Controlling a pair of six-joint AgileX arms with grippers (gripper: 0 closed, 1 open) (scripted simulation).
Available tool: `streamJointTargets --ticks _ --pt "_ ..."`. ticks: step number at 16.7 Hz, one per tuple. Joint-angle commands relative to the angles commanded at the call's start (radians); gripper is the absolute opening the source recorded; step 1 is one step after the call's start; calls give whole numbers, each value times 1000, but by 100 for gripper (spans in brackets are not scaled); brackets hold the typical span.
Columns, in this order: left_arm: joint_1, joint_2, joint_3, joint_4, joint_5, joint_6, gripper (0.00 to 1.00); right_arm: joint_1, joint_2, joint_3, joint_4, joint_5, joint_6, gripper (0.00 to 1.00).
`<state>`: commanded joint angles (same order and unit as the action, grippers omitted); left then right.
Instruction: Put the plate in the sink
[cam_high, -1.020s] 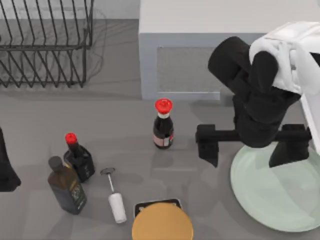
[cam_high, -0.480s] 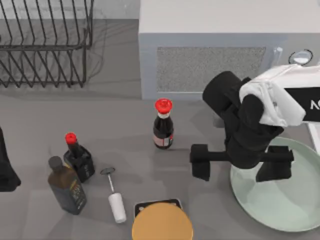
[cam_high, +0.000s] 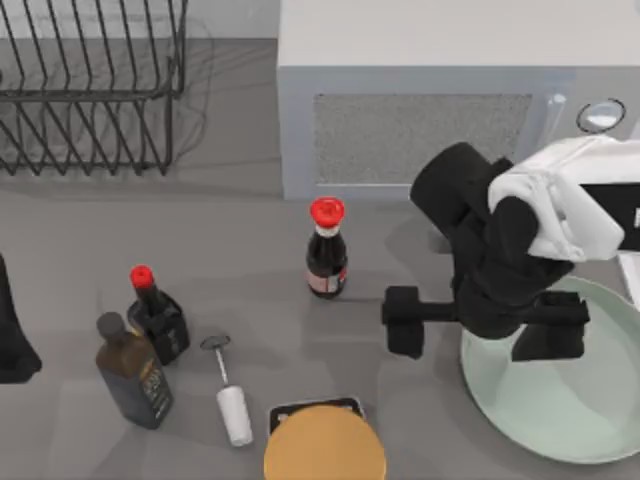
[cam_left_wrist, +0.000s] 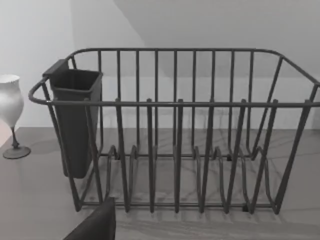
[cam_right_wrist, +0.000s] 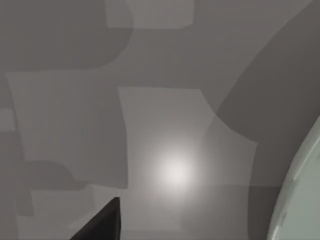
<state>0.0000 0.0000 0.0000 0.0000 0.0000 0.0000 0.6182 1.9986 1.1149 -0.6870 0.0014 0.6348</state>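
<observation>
1. You see a matte grey surface (cam_high: 240, 240) spreading across much of the top view.
2. A pale grey microwave (cam_high: 420, 110) stands at its far edge, right of centre.
3. A dark wire dish rack (cam_left_wrist: 175, 145) sits at the far left, before a plain white wall (cam_left_wrist: 30, 45).
4. Soft overlapping shadows and one bright glare spot (cam_right_wrist: 175, 170) mark the surface.

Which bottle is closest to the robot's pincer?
The red-capped bottle standing alone before the microwave is nearest the right pincer. The other two bottles stand together far left.
</observation>
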Motion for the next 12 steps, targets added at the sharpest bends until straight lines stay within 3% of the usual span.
streamJointTargets --ticks 11,12 --pt "0 0 0 0 0 0 100 0 0 0 0 0 0 2" --pt "0 0 0 0 0 0 100 0 0 0 0 0 0 0"
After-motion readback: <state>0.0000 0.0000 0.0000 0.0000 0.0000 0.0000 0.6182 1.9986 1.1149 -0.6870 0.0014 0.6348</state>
